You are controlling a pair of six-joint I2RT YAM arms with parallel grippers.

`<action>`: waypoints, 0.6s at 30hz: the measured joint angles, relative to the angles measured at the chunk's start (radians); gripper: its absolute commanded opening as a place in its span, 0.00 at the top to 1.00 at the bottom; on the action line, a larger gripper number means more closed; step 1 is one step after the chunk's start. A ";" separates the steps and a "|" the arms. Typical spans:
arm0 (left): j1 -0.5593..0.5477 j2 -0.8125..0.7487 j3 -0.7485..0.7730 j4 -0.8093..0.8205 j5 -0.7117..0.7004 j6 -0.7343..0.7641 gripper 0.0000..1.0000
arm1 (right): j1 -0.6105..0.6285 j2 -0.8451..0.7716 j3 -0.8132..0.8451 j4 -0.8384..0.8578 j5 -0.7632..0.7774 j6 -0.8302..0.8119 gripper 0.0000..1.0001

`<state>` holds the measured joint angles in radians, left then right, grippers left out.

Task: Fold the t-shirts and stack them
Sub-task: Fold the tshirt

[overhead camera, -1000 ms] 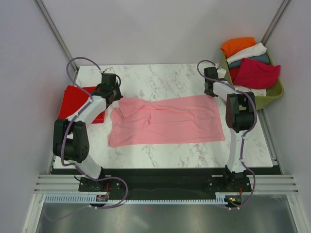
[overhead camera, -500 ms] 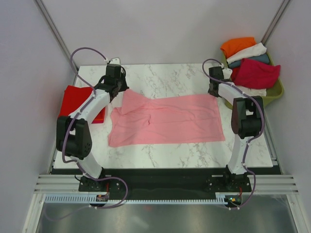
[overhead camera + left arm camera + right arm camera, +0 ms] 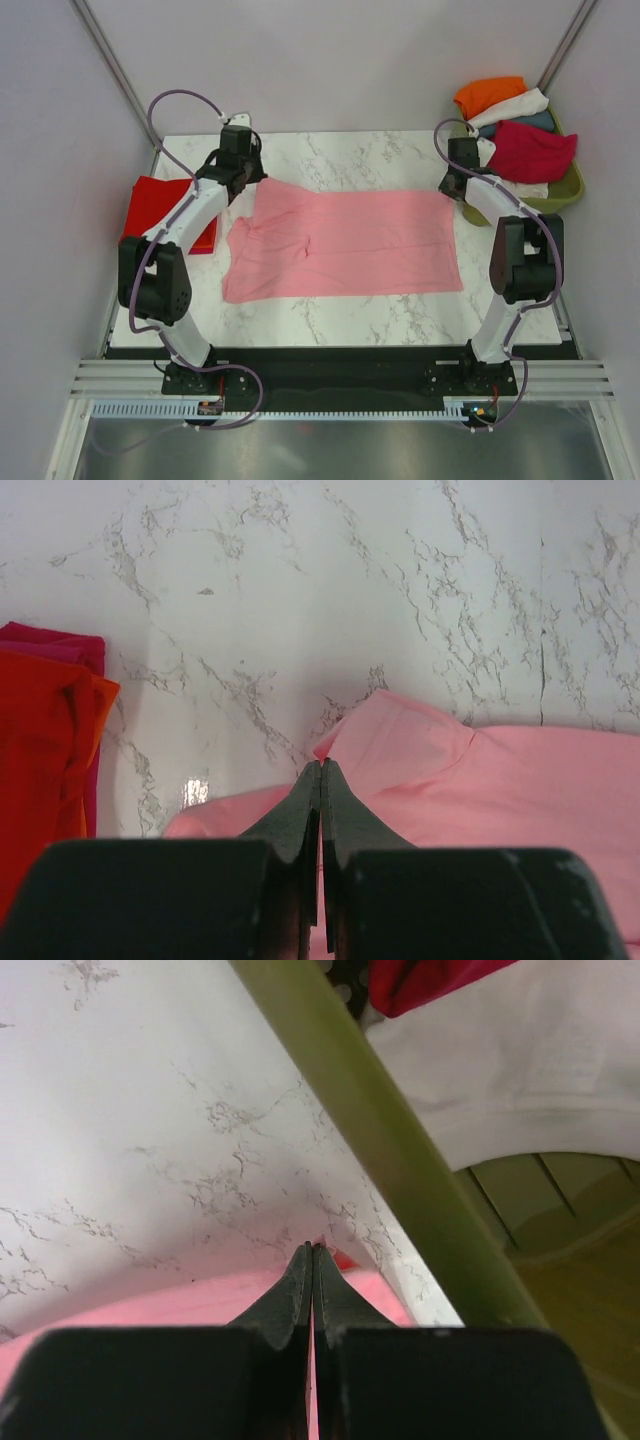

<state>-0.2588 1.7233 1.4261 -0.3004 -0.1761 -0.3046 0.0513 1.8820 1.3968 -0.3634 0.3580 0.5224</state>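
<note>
Covering part of the marble bench [image 3: 350, 155], the pink t-shirt [image 3: 345, 245] lies spread flat across the middle, its long side running from the left edge towards the right edge. Beyond the far right corner sits the olive-green basket [image 3: 562, 198], heaped with an orange shirt [image 3: 490, 95], a white shirt [image 3: 512, 108], a teal shirt [image 3: 542, 121] and a crimson shirt [image 3: 530, 150]. A red t-shirt [image 3: 150, 205] lies folded at the left edge. The left gripper [image 3: 321, 770] is pinched tight on the pink t-shirt's far left corner, which rises in a small peak at the fingertips. The right gripper [image 3: 312, 1252] is likewise clamped on its far right corner, just beside the basket's rim.
</note>
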 measured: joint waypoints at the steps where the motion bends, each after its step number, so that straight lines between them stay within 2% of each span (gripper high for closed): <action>1: -0.003 0.000 0.000 0.001 -0.005 0.006 0.98 | -0.003 -0.013 -0.015 0.008 -0.008 0.002 1.00; 6: -0.038 -0.019 -0.039 0.021 -0.035 0.040 0.98 | -0.010 -0.066 -0.083 0.017 -0.046 0.008 1.00; 18: -0.099 -0.193 -0.153 0.046 -0.106 0.083 0.98 | -0.014 -0.175 -0.205 0.038 -0.099 0.013 1.00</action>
<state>-0.3576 1.5299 1.2732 -0.2543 -0.2821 -0.2218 0.0368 1.7065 1.1919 -0.3256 0.2592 0.5350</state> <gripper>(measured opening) 0.027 0.009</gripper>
